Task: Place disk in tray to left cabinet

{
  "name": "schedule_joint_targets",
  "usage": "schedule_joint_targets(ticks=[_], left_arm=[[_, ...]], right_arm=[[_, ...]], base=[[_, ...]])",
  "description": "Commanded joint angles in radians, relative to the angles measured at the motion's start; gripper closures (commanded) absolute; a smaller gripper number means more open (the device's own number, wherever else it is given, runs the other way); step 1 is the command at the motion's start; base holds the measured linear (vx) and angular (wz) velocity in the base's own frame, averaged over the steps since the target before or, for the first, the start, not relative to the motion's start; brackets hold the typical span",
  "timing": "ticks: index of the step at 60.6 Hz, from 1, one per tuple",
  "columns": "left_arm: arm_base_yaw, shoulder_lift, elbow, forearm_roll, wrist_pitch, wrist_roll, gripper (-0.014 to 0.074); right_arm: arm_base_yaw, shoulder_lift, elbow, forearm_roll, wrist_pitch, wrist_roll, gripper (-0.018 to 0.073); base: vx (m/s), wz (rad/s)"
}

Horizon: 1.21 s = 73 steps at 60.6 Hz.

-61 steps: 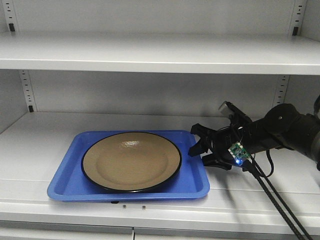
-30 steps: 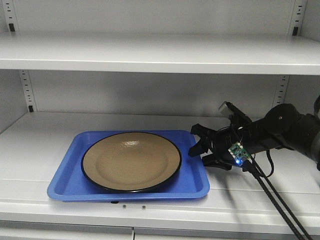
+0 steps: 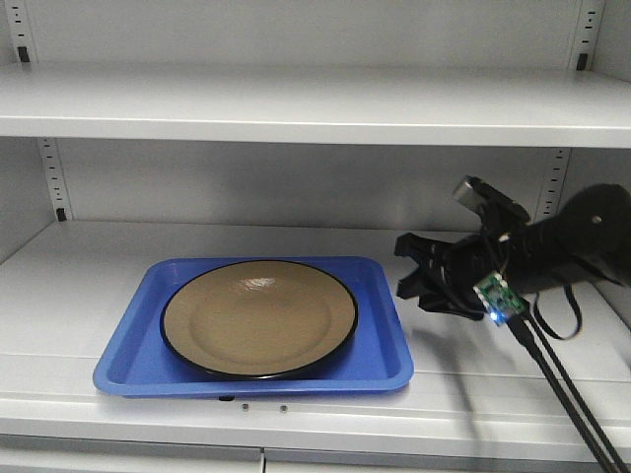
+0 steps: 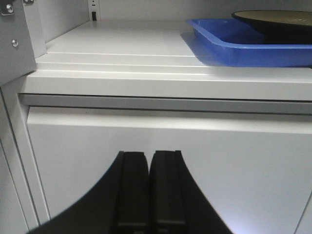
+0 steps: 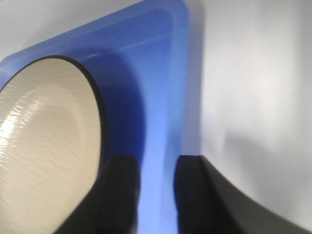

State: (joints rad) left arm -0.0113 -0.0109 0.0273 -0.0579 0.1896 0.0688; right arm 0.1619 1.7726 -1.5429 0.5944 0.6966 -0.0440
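two grippers, both empty | left gripper (image 4: pixel 148 187) pressed closed below the shelf front, holding nothing | right gripper (image 3: pixel 419 286) parted, now lifted up and back off the tray (image 3: pixel 380 340) edge it was touching a second ago | plate (image 3: pixel 258 317) lies in tray on cabinet (image 3: pixel 296 108) shelf | placement looks finished, arm retreating

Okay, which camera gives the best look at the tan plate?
The exterior front-facing view: it shows the whole plate, black rim included, lying in the blue tray. The right wrist view catches only the plate's right part up close, slightly blurred. The left wrist view shows just its left part at top right, the dark rim and a little of the tan face.
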Motion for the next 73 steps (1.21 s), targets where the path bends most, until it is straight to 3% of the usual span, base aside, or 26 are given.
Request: schedule_joint_targets(ticks=[1,17,22,32,39,62,73], left_arm=[[-0.005,-0.006,0.02,-0.005,-0.076,-0.011,0.0603],[-0.005,-0.006,0.02,-0.005,-0.076,-0.011,0.0603],[-0.005,-0.006,0.02,-0.005,-0.076,-0.011,0.0603],[-0.005,-0.006,0.02,-0.005,-0.076,-0.011,0.0603],[-0.005,-0.006,0.02,-0.005,-0.076,-0.011,0.0603],[-0.005,-0.006,0.02,-0.005,-0.076,-0.011,0.0603],[-0.005,-0.006,0.02,-0.005,-0.076,-0.011,0.0603]], right_arm=[[-0.003,-0.13,0.081,0.004,-0.135,-0.003,0.0371],[-0.003,-0.412,0.395,-0.128,-0.272,-0.004,0.0516],[0.0,-0.552,0.533,-0.264,-0.287,-0.004,0.0571],[0.0,-0.707,0.7,-0.412,-0.351,0.001,0.0568],[0.0,-0.828,0.799,-0.464,-0.422,0.009,0.0568],[0.0,-1.242,1.201,-0.594,-0.659,0.009,0.0568],[-0.003,-1.444,1.423,-0.61,-0.814,0.009,0.0568]], base=[[0.0,0.0],[0.0,0.0],[0.0,0.0],[0.0,0.0],[0.0,0.0],[0.0,0.0],[0.0,0.0]])
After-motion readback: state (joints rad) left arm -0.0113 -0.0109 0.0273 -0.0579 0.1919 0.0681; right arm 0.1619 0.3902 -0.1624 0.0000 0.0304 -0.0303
